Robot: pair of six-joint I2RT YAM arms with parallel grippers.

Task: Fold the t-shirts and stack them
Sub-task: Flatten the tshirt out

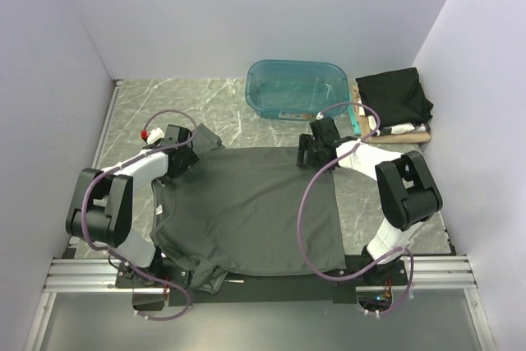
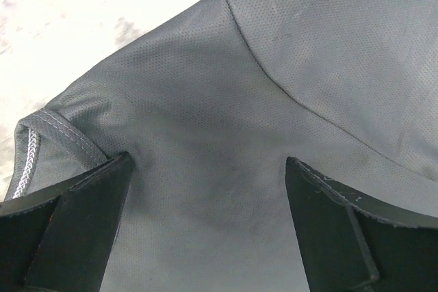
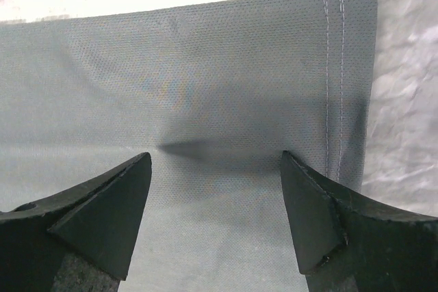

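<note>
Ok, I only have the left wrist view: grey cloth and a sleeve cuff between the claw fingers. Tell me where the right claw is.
Observer: The right claw is open at the far right hem corner of the charcoal t-shirt, which lies spread out with its sleeves on the left.
Operator: Now say where the finished shirts are.
Observer: A folded black t-shirt lies at the far right of the table, just right of the teal tub, with lighter cloth showing under it.
</note>
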